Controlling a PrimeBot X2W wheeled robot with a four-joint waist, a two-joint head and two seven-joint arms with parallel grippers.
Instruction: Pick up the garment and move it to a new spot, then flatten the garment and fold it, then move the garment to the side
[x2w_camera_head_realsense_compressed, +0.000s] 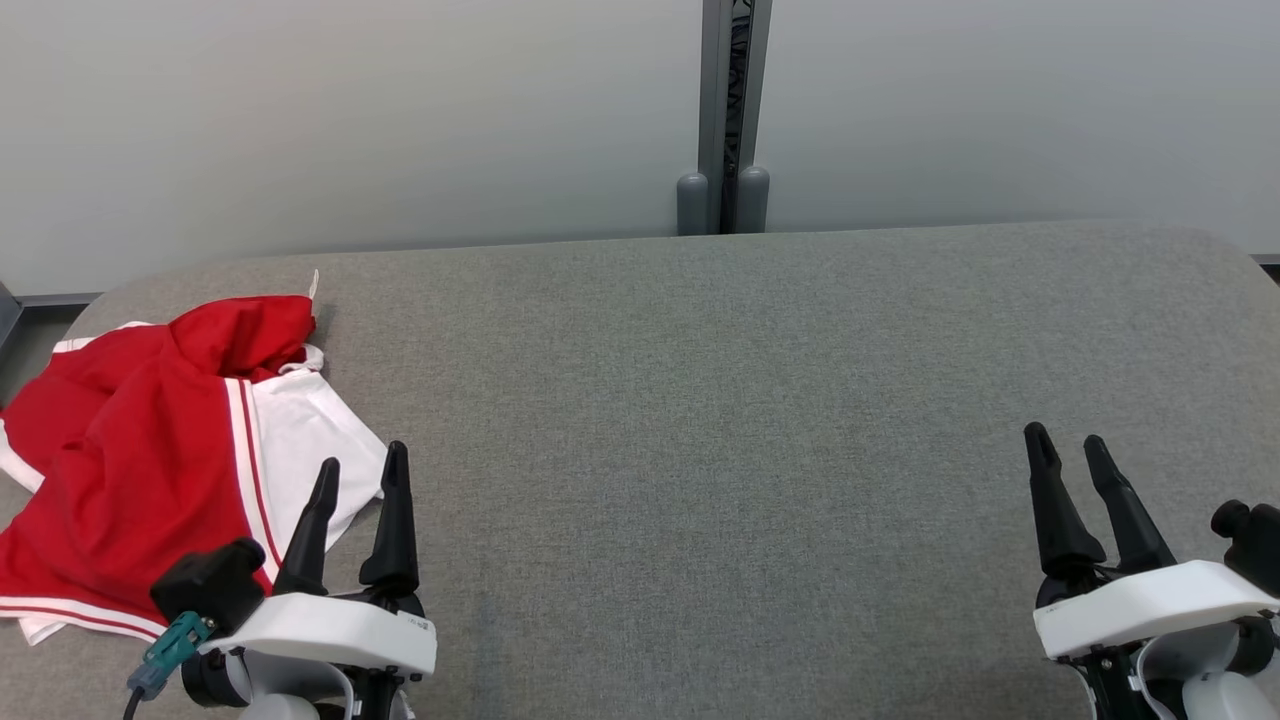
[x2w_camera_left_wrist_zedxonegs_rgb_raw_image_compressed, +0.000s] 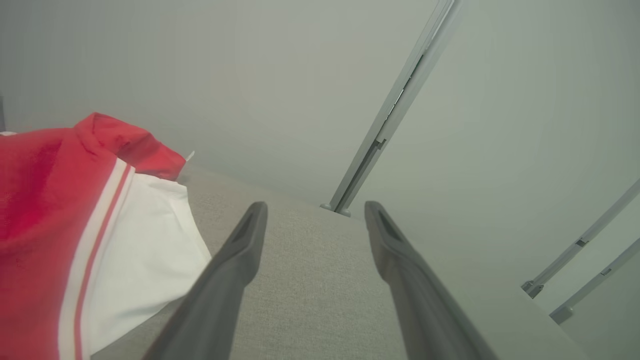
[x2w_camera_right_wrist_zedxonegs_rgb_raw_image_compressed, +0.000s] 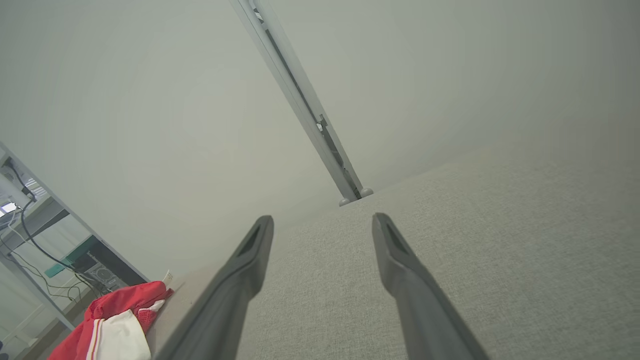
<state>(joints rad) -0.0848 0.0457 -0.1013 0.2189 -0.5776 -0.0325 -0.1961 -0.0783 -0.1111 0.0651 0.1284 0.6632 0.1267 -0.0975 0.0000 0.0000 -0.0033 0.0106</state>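
While the left gripper (x2w_camera_head_realsense_compressed: 363, 455) and right gripper (x2w_camera_head_realsense_compressed: 1065, 435) hover with fingers spread wide, grasping nothing, the crumpled red-and-white fabric garment (x2w_camera_head_realsense_compressed: 130, 450) lies bunched just left of the left gripper, well apart from the right one, on the grey felt-like tabletop (x2w_camera_head_realsense_compressed: 700, 400).

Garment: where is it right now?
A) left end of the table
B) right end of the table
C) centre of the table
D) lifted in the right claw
A: the garment lies crumpled on the left end of the table, close to the open left claw, and nothing holds it.
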